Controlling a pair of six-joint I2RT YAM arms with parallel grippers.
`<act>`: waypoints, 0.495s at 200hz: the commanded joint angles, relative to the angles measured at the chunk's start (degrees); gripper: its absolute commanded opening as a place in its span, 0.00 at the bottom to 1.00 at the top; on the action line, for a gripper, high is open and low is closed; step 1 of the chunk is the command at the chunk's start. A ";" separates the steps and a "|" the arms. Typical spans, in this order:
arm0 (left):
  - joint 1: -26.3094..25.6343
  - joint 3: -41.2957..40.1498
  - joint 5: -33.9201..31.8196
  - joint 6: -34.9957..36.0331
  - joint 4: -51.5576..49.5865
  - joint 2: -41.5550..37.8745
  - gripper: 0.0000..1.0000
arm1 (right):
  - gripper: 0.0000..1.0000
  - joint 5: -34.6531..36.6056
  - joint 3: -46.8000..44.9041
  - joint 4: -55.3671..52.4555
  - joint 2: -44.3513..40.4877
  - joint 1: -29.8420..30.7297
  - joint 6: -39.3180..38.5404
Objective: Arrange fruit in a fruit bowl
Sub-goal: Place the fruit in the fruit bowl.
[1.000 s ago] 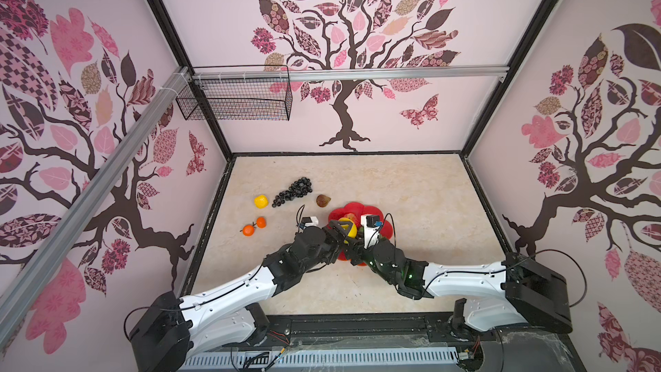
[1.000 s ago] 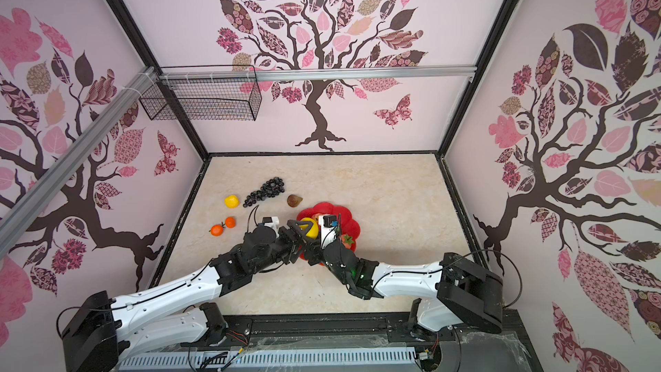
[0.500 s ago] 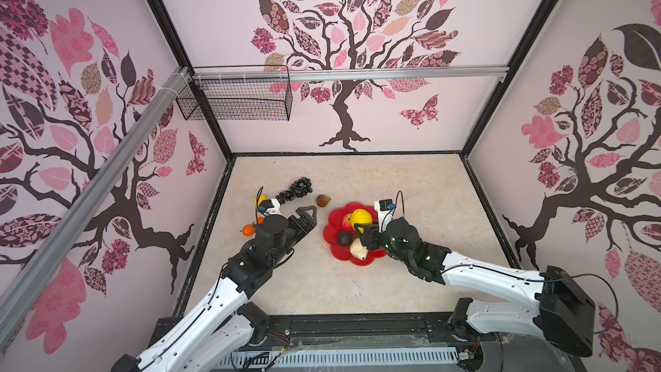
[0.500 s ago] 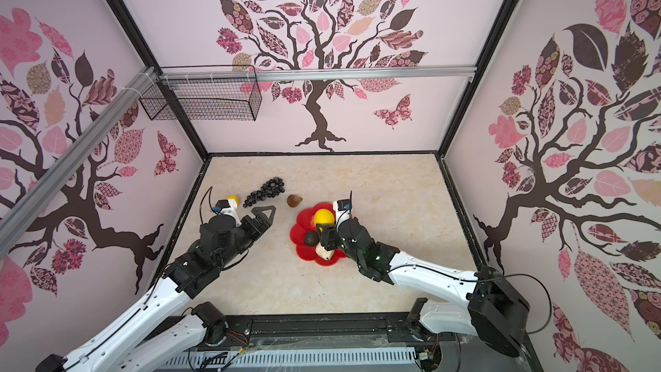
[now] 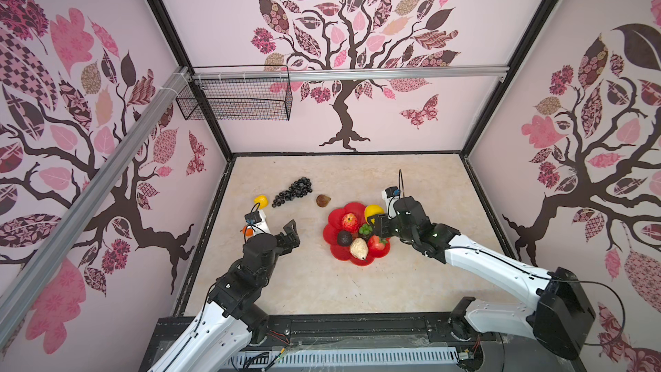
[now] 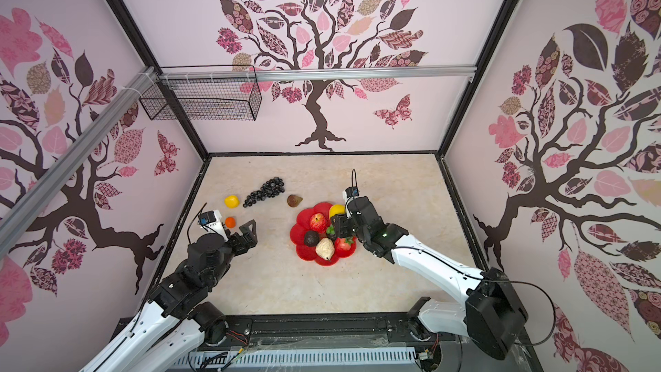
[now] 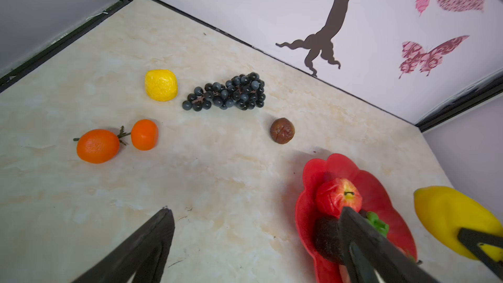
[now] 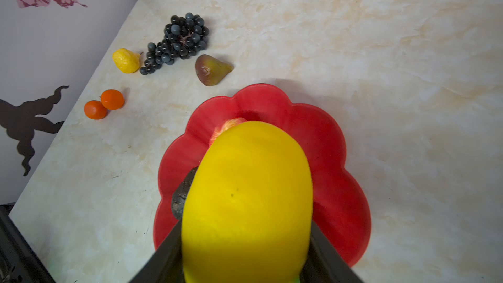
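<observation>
**A:** So, where is the large lemon [image 8: 247, 186]?

**B:** It's clamped in the right pincer [image 5: 377, 225], with a finger pressed on each flank. Its long axis runs straight out ahead of the fingertips. It hangs above the fruit bowl [image 8: 326, 137] and, as far as I can tell, rests on nothing.

**A:** What lies under it?

**B:** Bare red petals sit directly below and ahead of the tips. The apple [image 5: 349, 222] and avocado [image 5: 344, 238] are below and off to one side. The pear [image 5: 358, 248] and strawberry [image 5: 377, 243] sit back towards the wrist (that side looks crowded). I'd judge the move is a short drop straight down, then a release.

**A:** And the left pincer [image 5: 289, 233]?

**B:** Its jaws are wide apart and empty over bare bench [image 7: 217, 186]. The two oranges [image 7: 98, 145] lie off to one side of it. The fig [image 5: 323, 200], grape bunch [image 5: 293, 191] and small lemon [image 5: 261, 201] lie farther ahead of its tips. Most of these sit well away from the right pincer, so the left arm looks nearer for them.
</observation>
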 commanded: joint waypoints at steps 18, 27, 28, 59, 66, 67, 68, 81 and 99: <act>0.19 -6.71 0.11 6.11 6.20 -3.12 0.97 | 0.48 -4.19 2.58 -2.37 5.37 -4.82 -1.73; 0.16 -8.20 -0.85 6.65 6.65 -4.89 0.97 | 0.48 -4.69 2.86 -2.37 6.44 -5.46 -1.91; 0.16 -8.37 -0.88 6.77 6.72 -4.98 0.97 | 0.48 -4.76 2.86 -2.33 6.54 -5.53 -1.93; 0.17 -12.11 2.41 8.81 9.87 -12.54 0.98 | 0.48 -5.59 3.53 -2.09 9.72 -6.21 -2.35; 0.23 -12.45 2.41 8.99 10.14 -13.33 0.98 | 0.48 -5.54 3.68 -1.86 10.46 -6.29 -2.39; 0.20 -12.47 2.38 9.00 10.22 -13.42 0.98 | 0.48 -5.58 3.72 -1.85 10.57 -6.25 -2.39; 0.18 -12.44 2.37 9.00 10.26 -13.51 0.98 | 0.48 -5.61 3.73 -1.85 10.67 -6.27 -2.43; 0.16 -12.65 1.80 9.32 10.28 -13.74 0.98 | 0.48 -5.71 4.58 -2.00 12.16 -6.51 -2.64; 0.14 -12.14 1.75 9.14 9.88 -12.58 0.98 | 0.48 -6.18 5.88 -2.27 13.92 -6.89 -3.08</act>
